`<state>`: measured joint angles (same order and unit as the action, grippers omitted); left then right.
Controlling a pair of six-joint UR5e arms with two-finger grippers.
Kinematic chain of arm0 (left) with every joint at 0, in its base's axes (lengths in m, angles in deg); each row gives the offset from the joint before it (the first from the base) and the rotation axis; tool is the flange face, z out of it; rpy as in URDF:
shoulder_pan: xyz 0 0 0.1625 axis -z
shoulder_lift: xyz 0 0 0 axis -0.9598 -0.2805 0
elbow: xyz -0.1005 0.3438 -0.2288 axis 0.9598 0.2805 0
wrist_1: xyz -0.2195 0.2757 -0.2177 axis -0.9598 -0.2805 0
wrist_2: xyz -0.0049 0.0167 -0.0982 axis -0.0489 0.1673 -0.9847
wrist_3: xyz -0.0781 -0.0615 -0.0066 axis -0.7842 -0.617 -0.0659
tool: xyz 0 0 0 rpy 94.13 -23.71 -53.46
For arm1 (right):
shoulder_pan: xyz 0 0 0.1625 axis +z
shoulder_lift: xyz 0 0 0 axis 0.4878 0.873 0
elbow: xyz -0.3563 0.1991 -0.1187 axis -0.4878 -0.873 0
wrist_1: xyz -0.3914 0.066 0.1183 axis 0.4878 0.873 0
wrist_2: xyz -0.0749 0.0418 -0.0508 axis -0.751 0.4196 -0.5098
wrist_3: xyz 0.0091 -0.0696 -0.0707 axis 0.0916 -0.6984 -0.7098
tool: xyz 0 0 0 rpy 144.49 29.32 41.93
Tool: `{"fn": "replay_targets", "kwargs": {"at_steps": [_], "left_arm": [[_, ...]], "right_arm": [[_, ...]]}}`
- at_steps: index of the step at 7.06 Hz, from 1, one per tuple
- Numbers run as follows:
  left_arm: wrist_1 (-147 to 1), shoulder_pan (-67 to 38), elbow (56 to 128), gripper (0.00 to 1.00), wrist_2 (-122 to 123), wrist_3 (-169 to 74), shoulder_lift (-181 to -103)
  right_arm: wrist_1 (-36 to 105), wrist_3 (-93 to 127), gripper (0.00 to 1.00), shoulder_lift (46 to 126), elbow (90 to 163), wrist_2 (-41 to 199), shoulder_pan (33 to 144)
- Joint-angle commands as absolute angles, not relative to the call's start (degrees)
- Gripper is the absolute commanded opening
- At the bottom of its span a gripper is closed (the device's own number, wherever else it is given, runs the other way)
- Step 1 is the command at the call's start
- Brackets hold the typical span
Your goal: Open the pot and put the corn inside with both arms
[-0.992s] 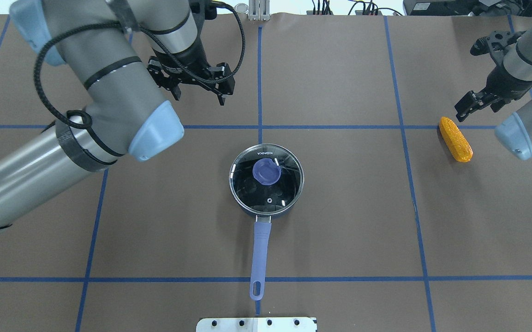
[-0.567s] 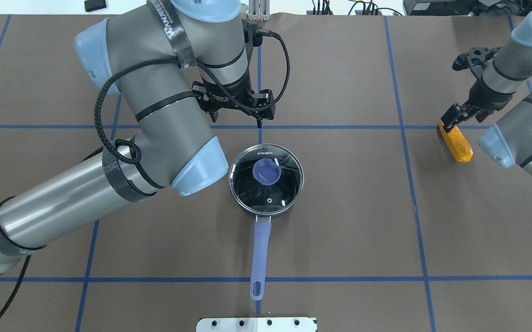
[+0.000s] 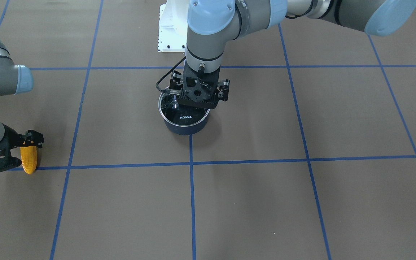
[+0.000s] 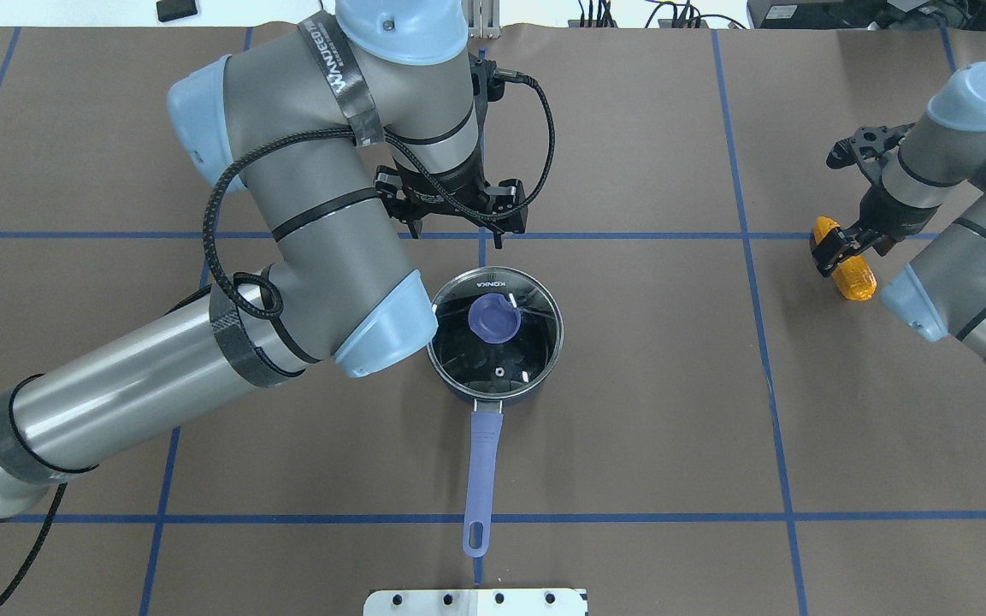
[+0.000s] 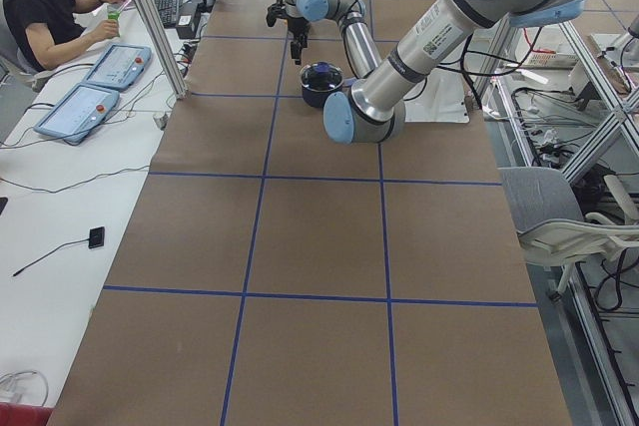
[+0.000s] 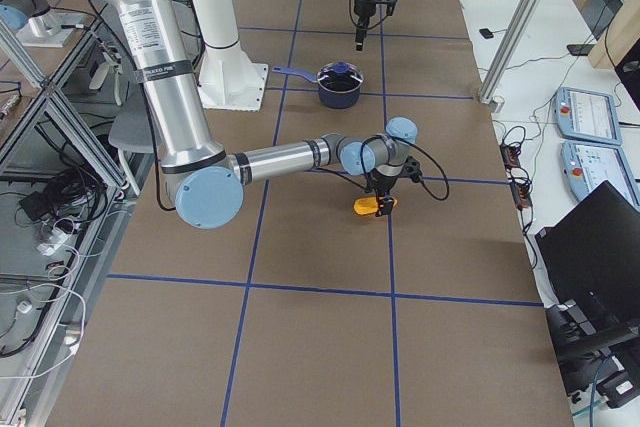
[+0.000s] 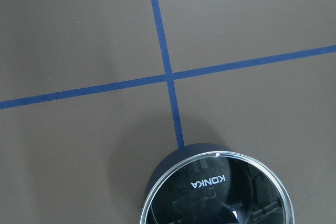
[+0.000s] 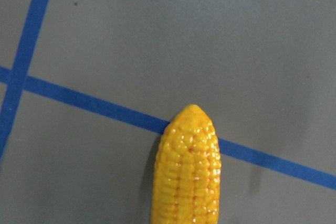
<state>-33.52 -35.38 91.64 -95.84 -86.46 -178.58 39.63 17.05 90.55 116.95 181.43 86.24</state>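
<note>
The navy pot [image 4: 458, 389] stands mid-table with its glass lid [image 4: 535, 342] on, blue knob [image 4: 493, 318] on top, lavender handle [image 4: 482, 466] pointing at the robot. My left gripper [image 4: 457, 233] is open and empty, hovering just beyond the pot's far rim; it hides much of the pot [image 3: 186, 126] in the front-facing view. The left wrist view shows the lid [image 7: 218, 192] at the bottom edge. The yellow corn [image 4: 856, 281] lies far right. My right gripper [image 4: 847, 229] is open and low over it, not closed on it. The corn also shows in the front-facing [image 3: 29, 160] and right wrist views [image 8: 186, 177].
Blue tape lines [image 4: 629, 235] grid the brown table. The white robot base plate [image 4: 475, 601] sits at the near edge. My left arm's elbow [image 4: 386, 329] hangs close beside the pot's left rim. An operator [image 5: 45, 7] with tablets sits past the far edge.
My left arm has swung right, bringing its open gripper from a little farther left to just beyond the pot. My right gripper has moved down and left onto the corn.
</note>
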Motion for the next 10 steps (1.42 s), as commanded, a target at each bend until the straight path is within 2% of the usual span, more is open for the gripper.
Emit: {"fn": "replay_targets", "kwargs": {"at_steps": [1, 3, 4, 10], "left_arm": [[-33.58, -35.39, 91.6, 1.0, -95.82, -86.5, -178.47], [-33.58, -35.47, 91.6, 1.0, -95.82, -86.42, -178.38], [-33.58, -35.48, 91.6, 1.0, -95.82, -86.42, -178.29], [-35.93, -40.31, 89.85, 0.99, -91.96, -86.77, -178.38]], "right_arm": [[38.82, 16.93, 0.74, 92.05, 117.35, 181.37, 85.89], [37.84, 16.75, 0.35, 92.16, 117.27, 181.19, 85.71], [37.84, 16.75, 0.26, 92.06, 117.09, 181.19, 85.62], [38.63, 16.84, 0.23, 87.14, 117.53, 182.07, 85.36]]}}
